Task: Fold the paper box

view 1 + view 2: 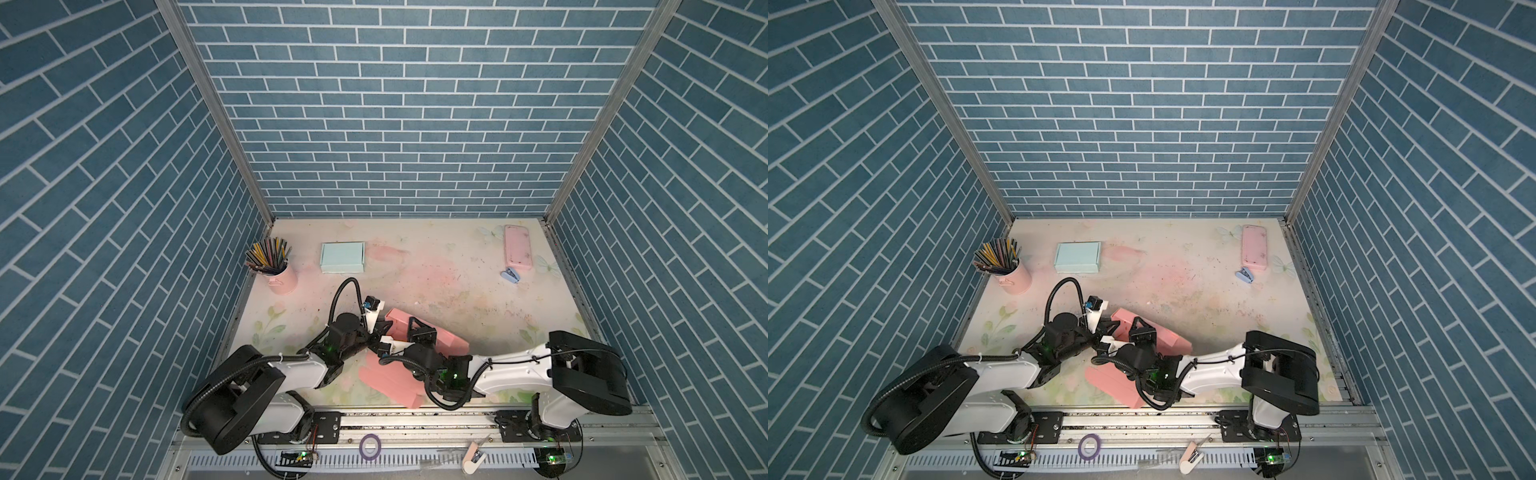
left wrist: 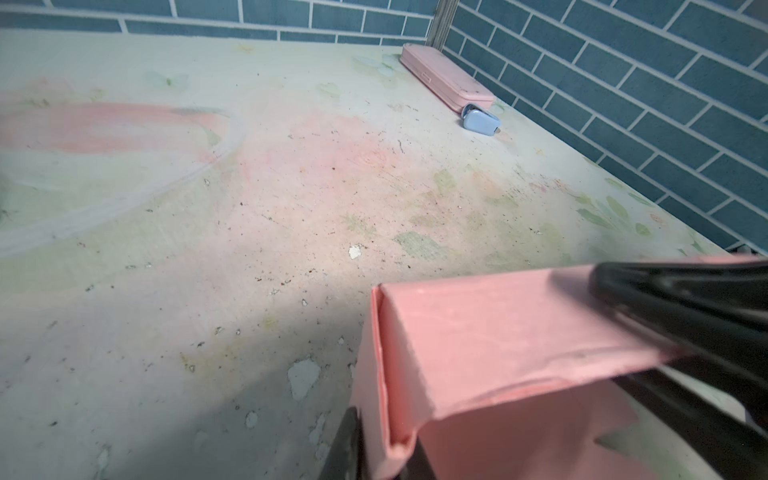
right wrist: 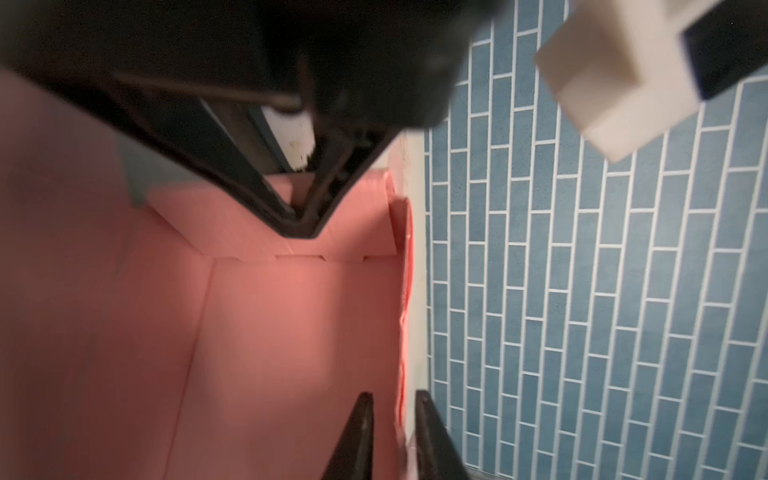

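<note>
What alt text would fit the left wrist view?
A half-folded pink paper box fills the foreground, black jaws pinching its end wall. Behind it, a worn floral table runs to a blue brick wall, where a pink case and small blue stapler lie.

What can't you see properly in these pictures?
- Middle of the pink paper box: in both top views, covered by the left arm and right arm.
- Whether the left gripper pinches paper: its jaws are blurred in the right wrist view. In the left wrist view, the box wall and bottom edge hide them.
- How many pencils stand in the pink cup: too small in both top views.
</note>
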